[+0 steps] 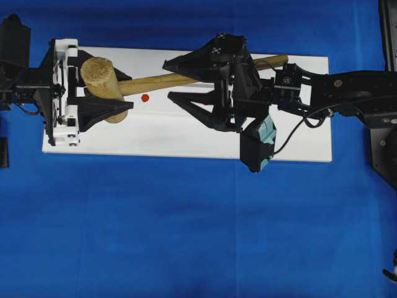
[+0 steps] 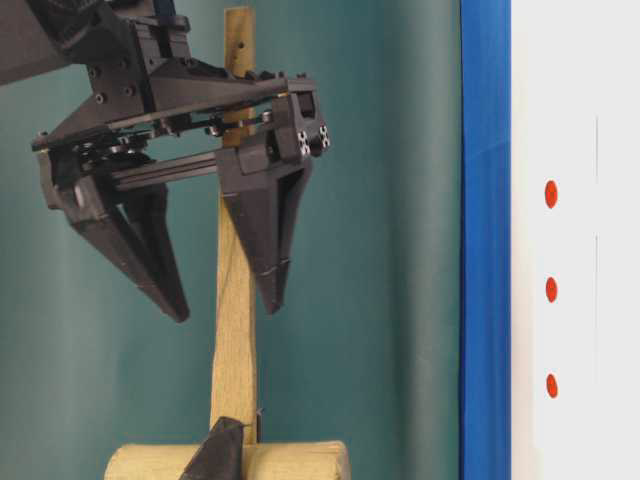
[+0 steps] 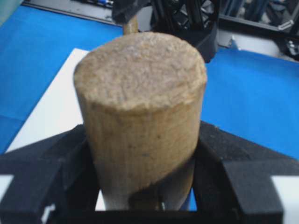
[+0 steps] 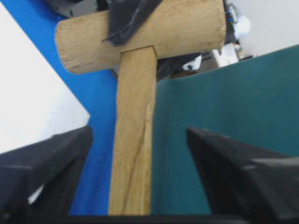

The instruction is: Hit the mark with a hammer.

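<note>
We note a white board (image 1: 186, 139) lying flat on the tabletop (image 1: 186, 236), which is covered in blue cloth. In the table-level view we record a dark teal backdrop (image 2: 390, 250) standing behind. Black equipment (image 1: 389, 31) sits at the tabletop's right edge.

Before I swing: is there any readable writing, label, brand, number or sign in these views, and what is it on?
No readable text in any view.
The right claw carries a small checkered tag, a pattern only.
The white board bears only plain red dots.
The hammer, held in the left claw, is bare wood.
</note>
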